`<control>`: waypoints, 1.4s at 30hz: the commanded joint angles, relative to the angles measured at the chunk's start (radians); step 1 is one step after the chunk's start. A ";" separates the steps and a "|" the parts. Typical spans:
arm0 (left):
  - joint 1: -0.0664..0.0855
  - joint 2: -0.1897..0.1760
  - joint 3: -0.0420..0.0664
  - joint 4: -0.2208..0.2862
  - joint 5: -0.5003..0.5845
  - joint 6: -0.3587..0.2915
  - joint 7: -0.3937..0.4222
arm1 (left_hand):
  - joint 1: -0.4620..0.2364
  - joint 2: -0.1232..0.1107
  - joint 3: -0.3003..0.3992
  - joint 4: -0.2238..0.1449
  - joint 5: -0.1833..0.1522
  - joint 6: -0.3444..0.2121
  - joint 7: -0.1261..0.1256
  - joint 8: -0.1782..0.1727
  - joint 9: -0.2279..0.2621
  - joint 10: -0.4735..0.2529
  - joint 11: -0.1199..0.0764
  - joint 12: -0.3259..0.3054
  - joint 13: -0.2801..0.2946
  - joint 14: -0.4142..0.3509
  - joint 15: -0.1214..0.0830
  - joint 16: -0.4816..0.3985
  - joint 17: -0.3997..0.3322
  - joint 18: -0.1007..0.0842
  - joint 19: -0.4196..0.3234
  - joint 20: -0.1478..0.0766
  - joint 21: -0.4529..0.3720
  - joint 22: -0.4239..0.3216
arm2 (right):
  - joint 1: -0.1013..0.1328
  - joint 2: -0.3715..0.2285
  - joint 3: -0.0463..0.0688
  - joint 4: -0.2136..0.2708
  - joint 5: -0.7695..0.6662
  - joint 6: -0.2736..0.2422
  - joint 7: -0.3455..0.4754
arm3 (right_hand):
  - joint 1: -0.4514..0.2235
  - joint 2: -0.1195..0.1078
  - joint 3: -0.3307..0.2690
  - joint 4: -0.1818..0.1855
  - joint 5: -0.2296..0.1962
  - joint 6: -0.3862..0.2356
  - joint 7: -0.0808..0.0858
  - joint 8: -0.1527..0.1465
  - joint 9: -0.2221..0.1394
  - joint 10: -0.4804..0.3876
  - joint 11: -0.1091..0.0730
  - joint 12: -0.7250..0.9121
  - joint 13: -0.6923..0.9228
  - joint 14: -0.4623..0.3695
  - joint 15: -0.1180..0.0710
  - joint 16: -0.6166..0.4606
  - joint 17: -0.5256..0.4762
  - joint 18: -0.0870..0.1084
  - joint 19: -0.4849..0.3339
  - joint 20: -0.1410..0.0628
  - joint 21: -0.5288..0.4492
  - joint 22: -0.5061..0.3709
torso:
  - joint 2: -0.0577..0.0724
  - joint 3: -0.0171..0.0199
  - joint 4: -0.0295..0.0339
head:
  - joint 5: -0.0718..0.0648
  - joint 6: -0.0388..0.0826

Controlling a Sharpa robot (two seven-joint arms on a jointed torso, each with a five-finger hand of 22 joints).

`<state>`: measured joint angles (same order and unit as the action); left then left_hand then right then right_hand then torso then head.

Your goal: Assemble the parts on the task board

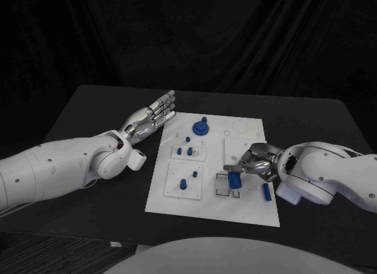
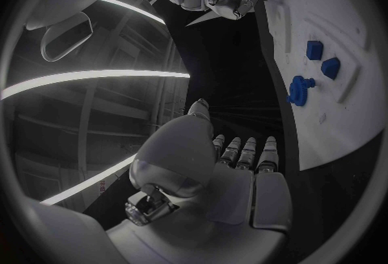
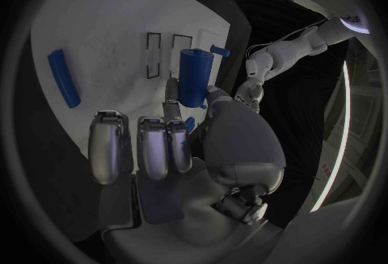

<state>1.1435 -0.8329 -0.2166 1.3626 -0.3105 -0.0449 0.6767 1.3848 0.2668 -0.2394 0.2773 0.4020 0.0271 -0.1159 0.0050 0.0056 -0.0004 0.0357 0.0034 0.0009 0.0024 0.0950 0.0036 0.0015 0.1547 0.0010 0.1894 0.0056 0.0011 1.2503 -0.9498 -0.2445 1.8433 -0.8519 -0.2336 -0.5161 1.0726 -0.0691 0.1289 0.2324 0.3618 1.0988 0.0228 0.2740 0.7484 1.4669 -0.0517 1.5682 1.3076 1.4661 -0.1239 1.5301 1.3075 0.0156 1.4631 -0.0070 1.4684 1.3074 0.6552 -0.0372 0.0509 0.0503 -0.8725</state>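
While my right hand (image 1: pixel 253 165) pinches a blue part (image 1: pixel 234 180) over the task board (image 1: pixel 246 208)
My left hand (image 1: pixel 151 117) hovers, fingers straight, holding nothing, left of the board

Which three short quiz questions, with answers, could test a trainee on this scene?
1. True or false: the left hand holds a part.
2. What does the right hand pinch: (a) blue cylinder, (b) blue gear, (c) nothing?
3. Fill in: a loose blue bar lies on the task board, beside the ____ hand.

Key: 1 false; 2 a; 3 right.
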 commanded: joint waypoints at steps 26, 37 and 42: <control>-0.003 0.008 0.001 -0.004 0.000 0.034 0.010 | 0.016 0.007 0.007 0.001 0.009 0.002 0.019 0.003 0.002 0.000 0.001 -0.003 -0.001 -0.002 0.015 -0.004 -0.001 0.011 -0.001 0.014 -0.006 -0.001 | -0.029 0.051 0.000 -0.039 -0.040 0.072 -0.081 | -0.044 0.020 0.062 -0.077 -0.136 -0.016 0.006 -0.016 -0.002 0.104 0.012 0.003 0.263 0.075 0.011 -0.017 0.094 0.018 0.046 0.007 -0.021 0.218 | -0.001 -0.0001 0.0007 | 0.008 0.000; -0.005 0.009 0.001 -0.006 0.000 0.042 0.006 | 0.018 0.009 0.010 0.000 0.008 0.004 0.026 0.004 0.003 0.000 0.007 -0.003 -0.001 -0.002 0.021 -0.004 -0.001 0.010 -0.001 0.018 -0.006 -0.001 | -0.038 0.060 0.000 -0.049 -0.056 0.091 -0.088 | -0.082 0.029 0.014 -0.045 -0.230 -0.017 0.009 -0.025 -0.007 0.104 0.015 0.003 0.263 0.072 0.015 -0.023 0.078 0.020 0.043 0.011 -0.031 0.215 | 0.000 0.0003 0.0001 | 0.011 0.000; -0.006 0.010 0.001 -0.007 0.000 0.044 0.004 | 0.019 0.009 0.010 0.000 0.008 0.004 0.027 0.004 0.002 0.000 0.007 -0.003 -0.001 -0.002 0.023 -0.004 -0.001 0.010 -0.001 0.019 -0.006 -0.001 | -0.039 0.063 0.000 -0.052 -0.057 0.087 -0.085 | -0.104 0.036 -0.008 -0.025 -0.265 -0.016 0.009 -0.028 -0.009 0.104 0.015 0.003 0.263 0.072 0.016 -0.025 0.074 0.021 0.042 0.012 -0.034 0.214 | 0.000 0.0006 0.0010 | 0.010 0.000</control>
<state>1.1394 -0.8251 -0.2166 1.3546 -0.3108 -0.0151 0.6722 1.3921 0.2740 -0.2337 0.2772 0.4067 0.0304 -0.0980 0.0050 0.0072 -0.0004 0.0356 0.0034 0.0017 -0.0014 0.1129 0.0036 0.0011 0.1545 0.0011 0.2038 0.0057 0.0015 1.2168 -0.8873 -0.2418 1.7940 -0.8978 -0.1632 -0.5786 0.9752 -0.0321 0.1267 0.2094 0.1000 1.0842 0.0305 0.2488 0.7402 1.4666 -0.0445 1.5682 1.3073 1.4666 -0.1141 1.5102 1.3074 0.0167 1.4667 -0.0034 1.4394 1.3079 0.6547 -0.0370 0.0508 0.0615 -0.8725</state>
